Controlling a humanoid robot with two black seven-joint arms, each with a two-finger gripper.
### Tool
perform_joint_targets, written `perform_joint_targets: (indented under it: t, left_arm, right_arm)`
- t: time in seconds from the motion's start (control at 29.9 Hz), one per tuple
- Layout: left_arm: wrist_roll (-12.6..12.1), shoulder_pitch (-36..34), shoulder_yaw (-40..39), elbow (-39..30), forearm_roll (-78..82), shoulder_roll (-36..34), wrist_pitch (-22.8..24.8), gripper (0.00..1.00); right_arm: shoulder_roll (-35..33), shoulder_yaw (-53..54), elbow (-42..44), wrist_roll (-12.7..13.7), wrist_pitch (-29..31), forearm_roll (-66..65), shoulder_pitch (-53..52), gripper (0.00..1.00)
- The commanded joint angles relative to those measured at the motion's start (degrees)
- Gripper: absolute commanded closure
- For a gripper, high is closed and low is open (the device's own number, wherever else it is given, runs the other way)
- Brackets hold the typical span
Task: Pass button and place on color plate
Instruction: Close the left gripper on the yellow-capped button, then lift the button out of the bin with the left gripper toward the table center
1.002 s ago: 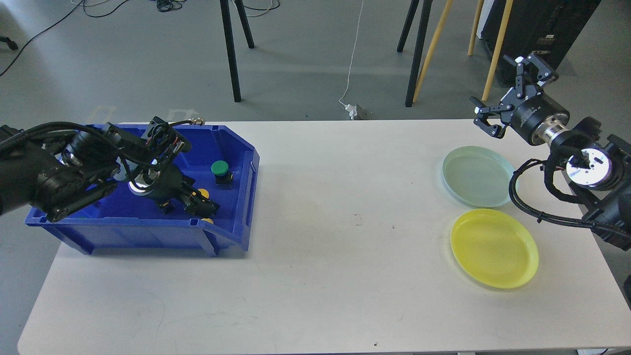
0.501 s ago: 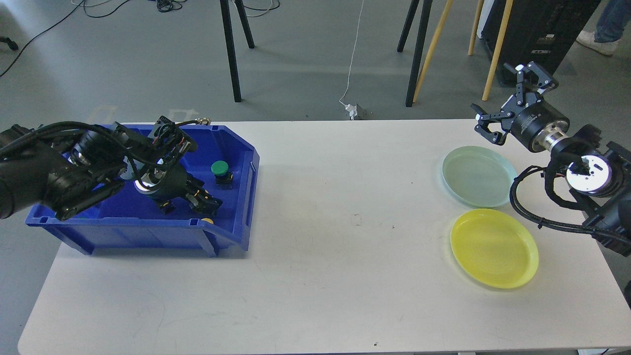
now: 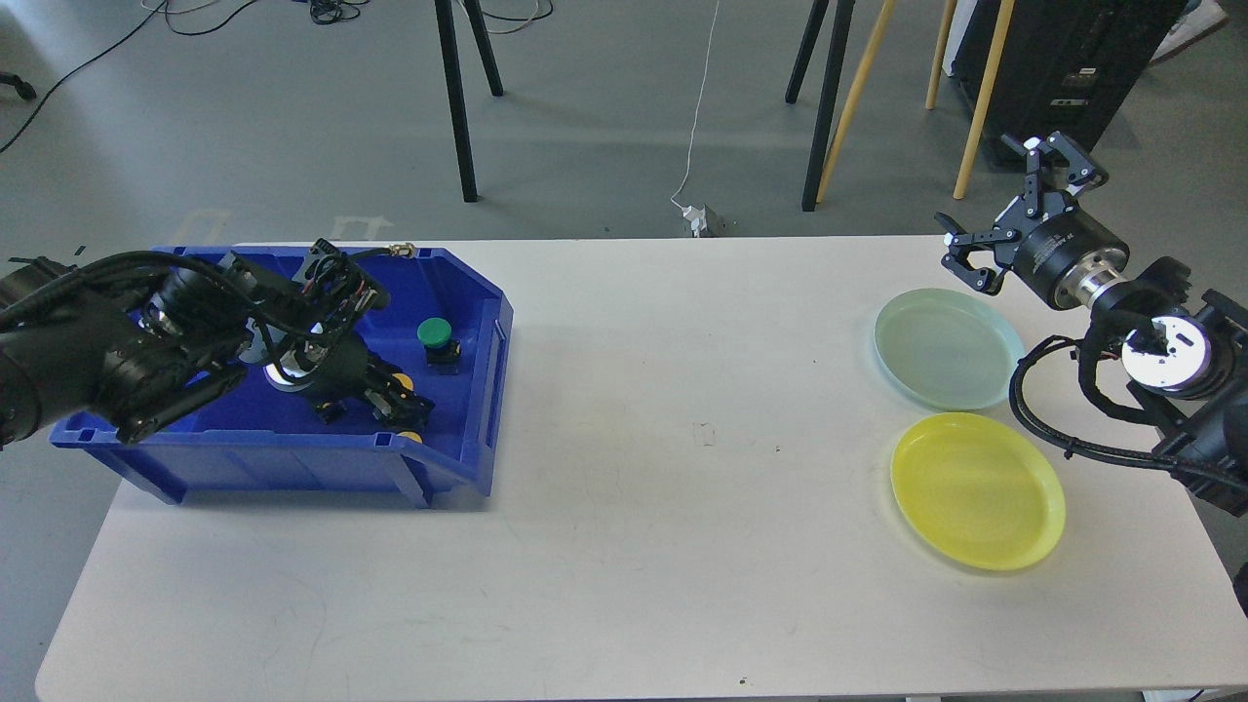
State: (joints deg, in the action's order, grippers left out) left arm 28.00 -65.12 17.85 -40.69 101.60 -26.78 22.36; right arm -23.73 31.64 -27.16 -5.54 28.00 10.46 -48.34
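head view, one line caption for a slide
Left gripper reaches into blue bin at yellow button; right gripper open.

- Pretty clearly a robotics lab or test space, not anyone's home
- bare grey concrete-looking floor with loose black cables
- black tripod legs standing behind a plain white worktable
- white power cord trailing to a plug block

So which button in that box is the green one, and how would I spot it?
Start at the blue bin on the left end of the white table. Inside it, towards its right wall, just past the robot's left arm, sits the green button. It is a round green cap on a black base, standing clear on its own, while the yellow buttons lie under the arm.
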Motion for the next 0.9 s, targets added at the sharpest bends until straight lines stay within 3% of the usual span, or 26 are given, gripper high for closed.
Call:
perform_joint_targets:
  t: [0.0, 0.03, 0.07, 0.13, 0.4, 0.5, 0.63, 0.7, 0.87]
  left_arm:
    - [0.0, 0.3, 0.1, 0.0, 0.3, 0.0, -0.8, 0.6]
    - [0.0, 0.4, 0.1, 0.0, 0.5, -0.1, -1.3, 0.82]
    - [0.0, 0.4, 0.1, 0.0, 0.7, -0.1, -1.8, 0.95]
    - [0.0, 0.2, 0.0, 0.0, 0.7, -0.1, -3.1, 0.98]
    - [0.0, -2.0, -1.1, -1.3, 0.0, -4.6, -3.1, 0.99]
    - [0.0, -4.5, -2.8, -6.2, -0.5, -9.5, -2.3, 0.99]
    - [0.0, -6.8, -12.6, -17.3, -6.2, -19.6, 4.4, 0.98]
    - [0.0, -6.4, -19.9, -21.3, -11.9, -21.7, 5.6, 0.98]
    - [0.0, -2.9, -32.9, -23.4, -41.0, -18.7, 5.6, 0.97]
  right_arm:
    - [0.0, 0.0, 0.0, 0.0, 0.0, 0.0, 0.2, 0.01]
    - [0.0, 0.1, 0.0, 0.0, 0.0, 0.0, 0.2, 0.01]
    - [0.0, 0.1, 0.0, 0.0, 0.0, 0.0, 0.2, 0.01]
    - [0.0, 0.1, 0.0, 0.0, 0.0, 0.0, 0.3, 0.01]
    - [0.0, 1.7, 0.0, 0.0, 0.0, 0.0, 1.5, 0.01]
    - [0.0, 2.0, 0.1, 0.0, 0.0, 0.0, 1.8, 0.01]
    - [-0.1, 2.1, 0.1, 0.0, 0.0, 0.0, 1.8, 0.01]
    - [-0.4, 2.7, 0.0, 0.0, 0.0, 0.0, 1.8, 0.01]
    - [-0.5, 3.1, 0.1, 0.0, 0.0, -0.1, 0.9, 0.01]
